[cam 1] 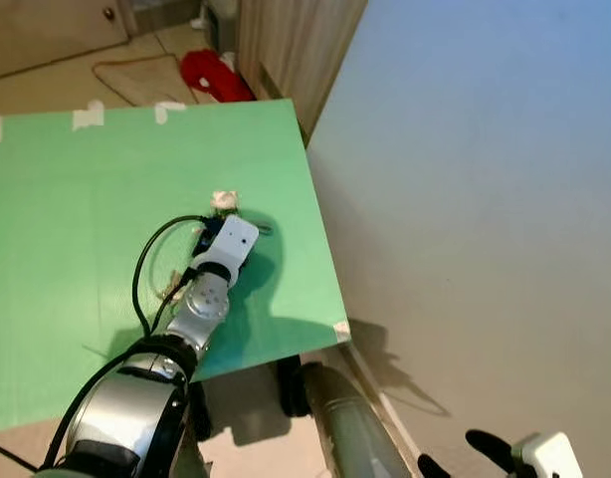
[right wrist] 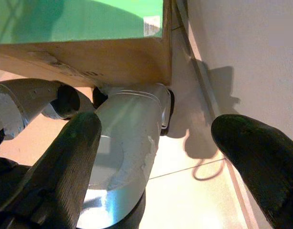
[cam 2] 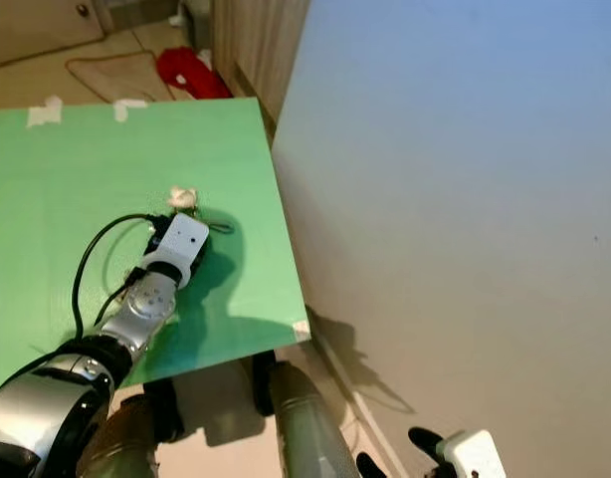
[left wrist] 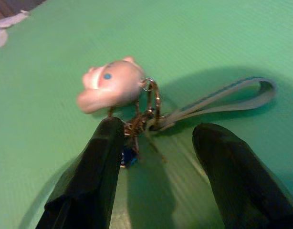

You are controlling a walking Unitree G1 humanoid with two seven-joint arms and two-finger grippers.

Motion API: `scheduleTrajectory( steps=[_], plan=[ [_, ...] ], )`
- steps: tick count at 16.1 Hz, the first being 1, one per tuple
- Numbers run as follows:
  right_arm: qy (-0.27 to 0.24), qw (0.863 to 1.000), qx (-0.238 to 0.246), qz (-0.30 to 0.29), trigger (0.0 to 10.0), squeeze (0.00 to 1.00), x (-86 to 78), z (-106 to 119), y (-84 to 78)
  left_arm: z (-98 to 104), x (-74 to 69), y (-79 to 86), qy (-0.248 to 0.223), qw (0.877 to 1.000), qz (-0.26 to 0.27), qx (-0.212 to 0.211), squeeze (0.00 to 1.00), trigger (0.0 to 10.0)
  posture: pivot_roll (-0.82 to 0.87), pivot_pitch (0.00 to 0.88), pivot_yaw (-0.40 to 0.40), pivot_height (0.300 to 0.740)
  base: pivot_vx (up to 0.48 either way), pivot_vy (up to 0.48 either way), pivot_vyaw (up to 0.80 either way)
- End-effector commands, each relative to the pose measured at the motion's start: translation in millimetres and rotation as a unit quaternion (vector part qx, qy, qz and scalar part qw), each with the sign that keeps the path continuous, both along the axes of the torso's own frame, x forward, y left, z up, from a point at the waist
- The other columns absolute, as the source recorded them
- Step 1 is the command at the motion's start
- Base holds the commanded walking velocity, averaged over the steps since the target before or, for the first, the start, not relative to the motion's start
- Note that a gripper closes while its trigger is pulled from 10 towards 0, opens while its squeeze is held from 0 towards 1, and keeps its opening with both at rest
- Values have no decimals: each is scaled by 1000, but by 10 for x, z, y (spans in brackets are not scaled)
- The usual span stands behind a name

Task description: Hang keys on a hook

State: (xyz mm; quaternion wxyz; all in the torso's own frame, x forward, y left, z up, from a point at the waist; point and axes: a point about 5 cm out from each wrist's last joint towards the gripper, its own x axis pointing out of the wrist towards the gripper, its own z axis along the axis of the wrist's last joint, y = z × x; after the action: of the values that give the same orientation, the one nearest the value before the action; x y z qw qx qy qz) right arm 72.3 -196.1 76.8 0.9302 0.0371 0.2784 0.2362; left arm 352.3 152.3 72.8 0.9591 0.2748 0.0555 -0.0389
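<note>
The green table (cam 1: 67, 199) spreads before me beside a pale wall (cam 1: 485, 199). My left gripper (left wrist: 153, 143) hovers over it with fingers spread, the keys (left wrist: 141, 119) with their pink charm (left wrist: 110, 86) lying between them, ungrasped. Picking up and hanging remain. My right gripper (right wrist: 156, 157) hangs open, idle.

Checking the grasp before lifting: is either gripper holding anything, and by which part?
Nothing held. The left gripper is open, straddling the keys on the green table; the right gripper hangs open.
</note>
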Motion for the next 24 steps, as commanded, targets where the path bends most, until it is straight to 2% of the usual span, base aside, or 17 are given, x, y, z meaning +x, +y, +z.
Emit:
scheduleTrajectory(
  steps=[1, 5, 6, 7, 19, 20, 21, 24],
  plan=[
    [24, 1000, -10, -6, 10000, 0, -92, -14, -56, -119, -64, -56, 29, 1000, -8, -7, 0, 10000, -565, 447, -248, 740, 0, 0, 0],
    [27, 1000, -10, -8, 10000, 0, -125, 15, -43, -116, -64, -74, 30, 999, -15, -15, 0, 10000, -565, 450, -245, 740, 0, 0, 0],
    [27, 1000, -10, -8, 10000, 0, -125, 19, -41, -110, -61, -82, 29, 999, -17, -12, 0, 8627, -565, 450, -245, 740, 0, 0, 0],
    [27, 1000, -10, -8, 10000, 0, -122, 23, -40, -103, -57, -92, 27, 999, -22, -8, 0, 10000, -564, 449, -245, 740, 0, 0, 0],
    [37, 999, -16, -9, 10000, 0, -189, 46, -67, -18, 10, -80, 23, 999, -26, 3, 0, 10000, -581, 458, -251, 740, 0, 0, 0],
    [38, 999, -16, -9, 10000, 0, -195, 45, -67, -14, 12, -80, 23, 999, -26, 3, 0, 8235, -581, 457, -250, 740, 0, 0, 0],
    [39, 999, -16, -9, 10000, 0, -200, 45, -67, -12, 14, -80, 23, 999, -27, 0, 0, 0, -581, 457, -250, 740, 0, 0, 0],
    [40, 999, -17, -11, 10000, 0, -210, 46, -74, -15, 14, -90, 27, 999, -32, -2, 0, 0, -586, 458, -254, 740, 0, 0, 0]
  ],
)
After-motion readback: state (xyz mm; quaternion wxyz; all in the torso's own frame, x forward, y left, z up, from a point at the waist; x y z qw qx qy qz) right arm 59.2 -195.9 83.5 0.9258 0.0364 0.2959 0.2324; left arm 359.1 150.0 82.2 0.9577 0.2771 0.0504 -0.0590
